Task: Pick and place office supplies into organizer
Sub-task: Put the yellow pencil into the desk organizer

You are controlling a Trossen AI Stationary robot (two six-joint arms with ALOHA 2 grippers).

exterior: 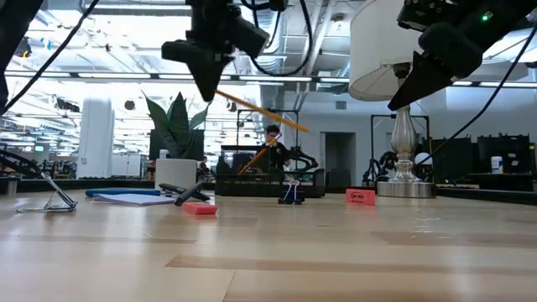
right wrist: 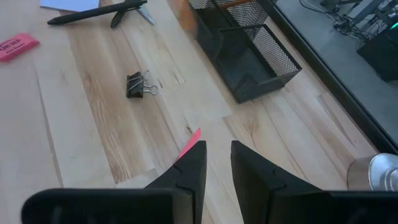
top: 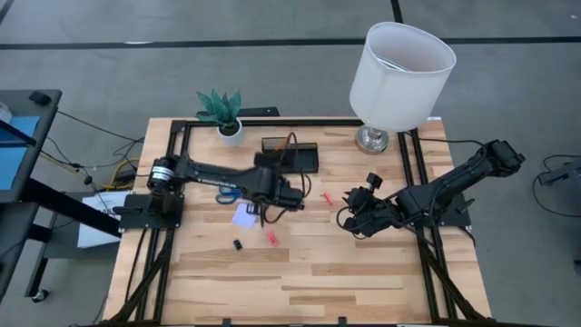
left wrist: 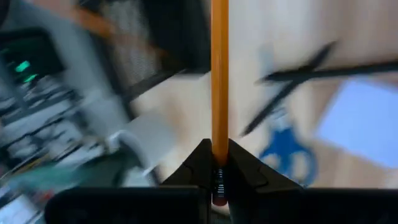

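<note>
Our left gripper (left wrist: pixel 219 163) is clamped on an orange pen (left wrist: pixel 219 74), mid-frame above the table. Held near its end, it could pivot and miss the organizer (top: pixel 292 154). Our right gripper (right wrist: pixel 217 163) waits slightly parted, empty.

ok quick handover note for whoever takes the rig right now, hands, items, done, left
Left hand: shut on an orange pen, held above the table near the organizer.
Right hand: slightly parted, holding nothing, above a pink-red piece.
Done: one orange pen looks to be in the organizer.
Left: held pen, black pen, scissors, note pad, clip, pink-red pieces.
</note>
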